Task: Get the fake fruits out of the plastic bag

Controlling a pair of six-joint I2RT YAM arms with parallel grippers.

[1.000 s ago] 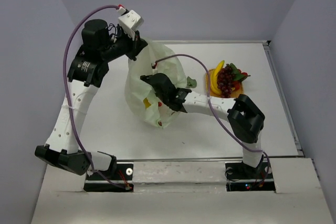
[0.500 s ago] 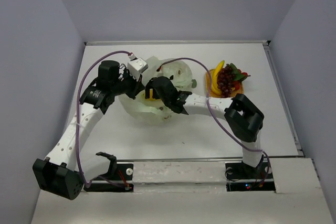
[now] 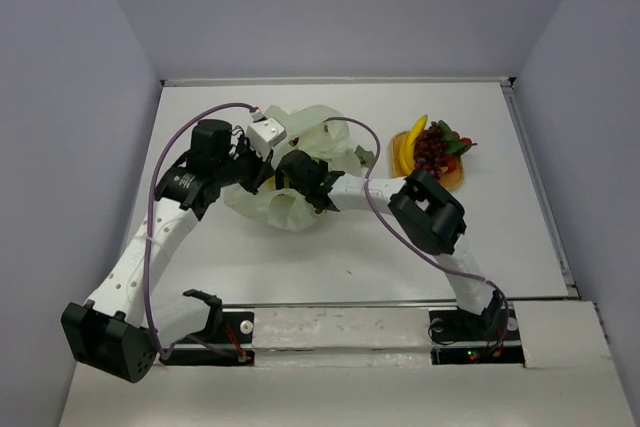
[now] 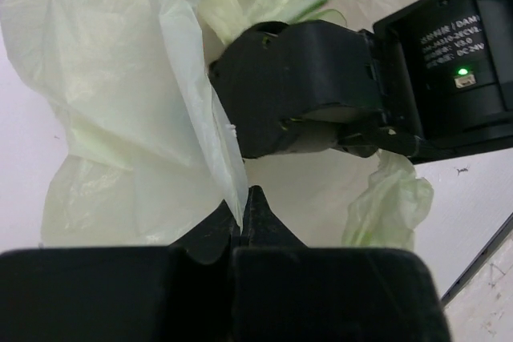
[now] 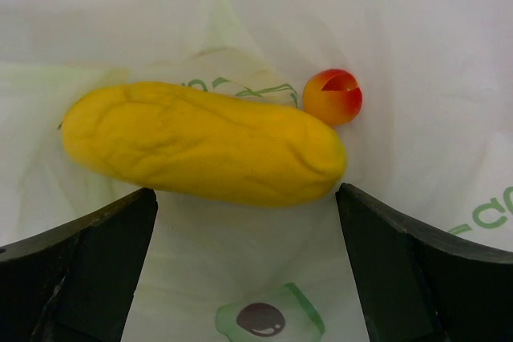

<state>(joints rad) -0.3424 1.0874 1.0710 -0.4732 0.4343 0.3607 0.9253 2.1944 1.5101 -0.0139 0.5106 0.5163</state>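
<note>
The pale green plastic bag [image 3: 300, 162] lies crumpled on the table between both arms. My left gripper [image 4: 244, 202] is shut on a fold of the plastic bag [image 4: 128, 110] at its left side. My right gripper [image 5: 244, 222] is open inside the bag, its fingers [image 5: 88, 254] set wide just in front of a yellow oblong fruit [image 5: 200, 142]. A small red-orange fruit [image 5: 332, 95] lies behind it. Yellow bananas [image 3: 405, 142] and a dark grape bunch [image 3: 433, 152] rest on an orange mat at the right.
The right arm's wrist [image 4: 321, 90] fills the bag mouth in the left wrist view. The orange mat [image 3: 452, 179] sits near the table's right edge. Grey walls close in at the back and sides.
The left arm lowered the bag from hanging to lying collapsed on the table. My right gripper moved down into the bag, and its elbow swung left.
</note>
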